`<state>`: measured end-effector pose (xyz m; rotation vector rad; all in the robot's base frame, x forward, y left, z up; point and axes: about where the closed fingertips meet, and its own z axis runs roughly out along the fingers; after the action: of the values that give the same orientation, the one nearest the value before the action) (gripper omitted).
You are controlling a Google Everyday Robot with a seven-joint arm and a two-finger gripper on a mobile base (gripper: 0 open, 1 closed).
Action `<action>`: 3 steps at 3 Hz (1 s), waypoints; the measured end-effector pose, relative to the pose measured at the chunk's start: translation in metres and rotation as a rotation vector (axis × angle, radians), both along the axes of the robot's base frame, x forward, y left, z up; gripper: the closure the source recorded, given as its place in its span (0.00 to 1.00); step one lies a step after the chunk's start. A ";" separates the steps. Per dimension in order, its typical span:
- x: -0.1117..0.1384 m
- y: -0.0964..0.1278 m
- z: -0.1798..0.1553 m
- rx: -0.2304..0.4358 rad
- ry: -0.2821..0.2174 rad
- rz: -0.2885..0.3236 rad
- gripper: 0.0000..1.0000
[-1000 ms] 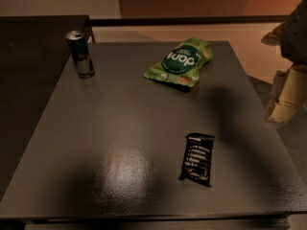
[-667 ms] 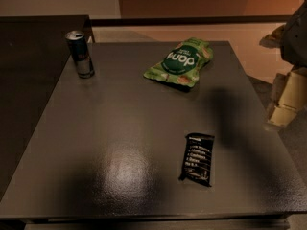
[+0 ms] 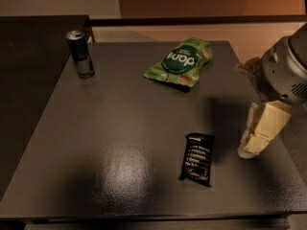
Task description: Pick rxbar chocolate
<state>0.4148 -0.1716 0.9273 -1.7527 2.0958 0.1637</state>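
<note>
A small flat black wrapped bar [image 3: 197, 158] is laid near-right on the dark desk [image 3: 120, 128]. It is judged light and slippery, best pinched across its width. The cream hand [image 3: 259, 133] is just right of it, and it is fully open.

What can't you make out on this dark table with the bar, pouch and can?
- White text on the flat black rxbar chocolate wrapper: too small to read, camera view.
- Label on the slim metal can: too dark, camera view.
- The grey arm above the cream gripper, which hangs right of the bar: cut off by the right edge, camera view.
</note>
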 end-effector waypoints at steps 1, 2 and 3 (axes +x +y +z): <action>-0.010 0.016 -0.024 0.072 0.039 0.008 0.00; -0.021 0.029 -0.044 0.151 0.065 0.005 0.00; -0.032 0.044 -0.062 0.222 0.070 0.007 0.00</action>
<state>0.3828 -0.1274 0.8655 -1.6434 2.0312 0.4477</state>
